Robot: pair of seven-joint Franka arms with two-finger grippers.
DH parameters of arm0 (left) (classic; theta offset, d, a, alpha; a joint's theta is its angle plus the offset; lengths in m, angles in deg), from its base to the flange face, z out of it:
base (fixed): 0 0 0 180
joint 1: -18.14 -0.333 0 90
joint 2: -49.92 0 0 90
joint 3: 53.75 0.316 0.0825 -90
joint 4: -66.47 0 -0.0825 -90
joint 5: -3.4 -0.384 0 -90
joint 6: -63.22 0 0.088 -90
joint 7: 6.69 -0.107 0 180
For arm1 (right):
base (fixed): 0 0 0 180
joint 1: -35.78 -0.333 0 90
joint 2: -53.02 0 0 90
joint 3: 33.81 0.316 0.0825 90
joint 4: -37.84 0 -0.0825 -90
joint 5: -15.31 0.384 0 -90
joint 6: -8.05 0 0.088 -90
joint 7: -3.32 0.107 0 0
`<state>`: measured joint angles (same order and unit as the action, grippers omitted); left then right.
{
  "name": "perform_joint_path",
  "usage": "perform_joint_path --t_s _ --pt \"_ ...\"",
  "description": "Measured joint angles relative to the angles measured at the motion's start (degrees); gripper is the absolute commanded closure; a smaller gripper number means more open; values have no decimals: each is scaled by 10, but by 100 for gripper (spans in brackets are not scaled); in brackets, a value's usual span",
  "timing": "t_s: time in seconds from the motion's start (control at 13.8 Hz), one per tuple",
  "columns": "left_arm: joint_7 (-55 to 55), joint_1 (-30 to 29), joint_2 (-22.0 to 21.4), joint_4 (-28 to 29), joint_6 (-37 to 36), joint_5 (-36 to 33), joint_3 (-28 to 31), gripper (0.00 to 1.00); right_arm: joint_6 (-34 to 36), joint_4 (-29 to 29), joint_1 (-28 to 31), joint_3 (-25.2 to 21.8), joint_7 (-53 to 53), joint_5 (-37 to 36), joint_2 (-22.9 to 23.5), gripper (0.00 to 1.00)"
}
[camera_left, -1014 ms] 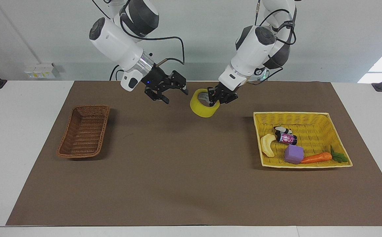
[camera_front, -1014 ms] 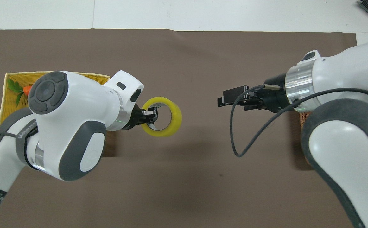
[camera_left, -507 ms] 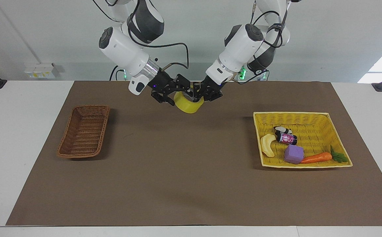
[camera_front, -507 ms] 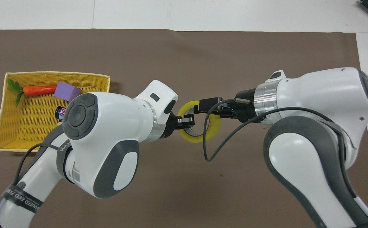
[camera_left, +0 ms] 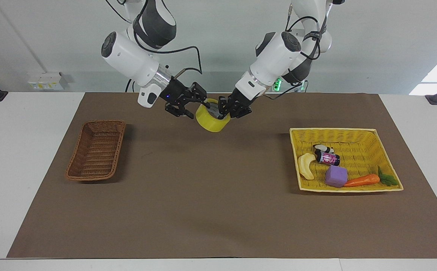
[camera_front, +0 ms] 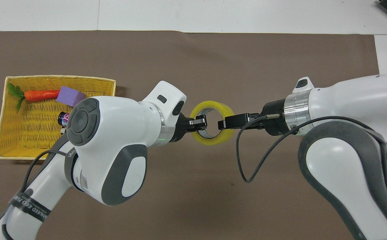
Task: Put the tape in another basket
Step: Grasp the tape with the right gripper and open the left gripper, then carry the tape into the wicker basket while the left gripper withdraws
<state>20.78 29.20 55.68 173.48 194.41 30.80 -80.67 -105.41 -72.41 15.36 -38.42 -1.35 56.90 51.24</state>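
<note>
Two arms meet in the air over the brown mat [camera_left: 211, 210] that covers most of the white desk [camera_left: 23, 124], and that mat serves as the landmark here. The yellow basket [camera_left: 360, 154] sits on the mat toward the left arm's end, holding a carrot [camera_left: 362, 180], a purple cube [camera_left: 336, 176], a pale banana-shaped piece [camera_left: 305, 165] and a small dark bottle with a pink label [camera_left: 327, 157]. The dark brown wicker basket [camera_left: 96, 150] sits on the mat toward the right arm's end, well apart from the yellow one.

The tape [camera_left: 213, 117] is a yellow roll with a grey-white core, held up above the mat between the two baskets, tilted, with its hole showing plainly in the overhead view [camera_front: 228, 117].

The left pincer [camera_left: 234, 107] reaches in from the yellow basket's end and is clamped on the roll's wall, one finger inside the hole and one outside; the overhead view shows its fingers [camera_front: 200, 120] at the ring's edge. The right pincer [camera_left: 196, 103] comes from the brown basket's end and its tips are at the other edge of the roll, with one finger [camera_front: 228, 122] lying across the ring into the hole. Whether it has closed on the tape I cannot tell.
</note>
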Motion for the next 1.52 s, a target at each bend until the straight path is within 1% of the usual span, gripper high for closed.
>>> perform_joint_path --t_s 0.36,0.43,0.51,0.58,0.65,1.09,1.23,1.3,1.38,1.52 --pt "2 4 1 0 5 0 1 100 2 -1 0 -2 1 0 -2 55" --pt "2 4 1 0 5 0 1 62 2 -1 0 -2 1 0 -2 55" --pt "2 5 1 0 5 0 1 1 2 -1 0 -2 1 -1 -2 64" --pt "2 6 1 -2 5 1 0 0 2 -3 -1 -2 1 -9 -1 94" --pt "3 7 -1 -3 5 2 0 0 2 -5 -1 -2 1 -14 0 100" --pt "6 7 -14 -3 -1 6 1 0 2 -9 -2 0 1 -24 3 100" --pt "8 -4 -28 -4 -49 5 8 0 7 -9 -1 -2 1 -26 3 100" --pt "8 -22 -36 -5 -80 5 10 0 19 -7 5 -4 0 -34 2 100" --pt "8 -45 -44 -5 -114 5 13 0 42 -1 21 -4 -7 -47 1 100" --pt "6 -84 -54 -6 -160 -6 16 0 96 10 71 -6 -51 -55 0 100"
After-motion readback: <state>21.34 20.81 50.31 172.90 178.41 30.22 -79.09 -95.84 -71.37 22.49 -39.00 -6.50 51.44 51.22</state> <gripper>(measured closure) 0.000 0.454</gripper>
